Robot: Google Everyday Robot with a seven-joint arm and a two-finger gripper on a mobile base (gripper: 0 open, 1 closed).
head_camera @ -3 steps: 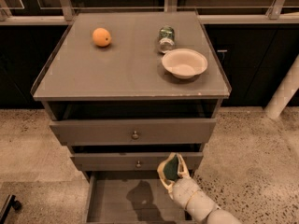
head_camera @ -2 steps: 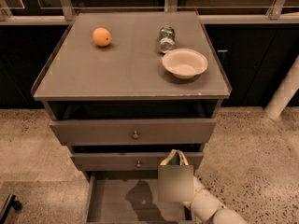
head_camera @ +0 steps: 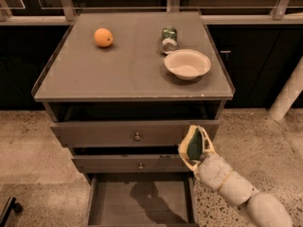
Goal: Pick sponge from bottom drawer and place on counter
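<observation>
Sponge (head_camera: 194, 146): dark green, held on edge in the gripper (head_camera: 195, 132), clear of the bottom drawer (head_camera: 112, 203) and level with the front of the top knobbed drawer (head_camera: 94, 134), over toward its right end. Jaws closed on it, one pale finger on each flat side.

Change: a second ago the gripper with the sponge was lower and further left, in front of the middle drawer (head_camera: 104, 164). It has since risen and drifted right. My reading: the pick is done and the lift is under way. What is left is the carry up over the rim and the set-down on the counter (head_camera: 128, 67).

Bottom drawer stands pulled out, its floor bare but for the arm's shadow.

Counter top: an orange (head_camera: 103, 37) at back left, a green-topped jar (head_camera: 168, 38) at back right with a pale bowl (head_camera: 187, 64) just in front of it. None of these has moved. The front and centre look open (likely the easiest landing spot, judging from here).

Hard to make out:
- The sponge's lower end is sunk between the fingers, so depth of grip is unclear.
- The wavy outline is only hinted at.
- The arm runs out of the lower right corner.
- The drawer's front edge is cut by the bottom border.
- Behind the counter is mostly dark.
</observation>
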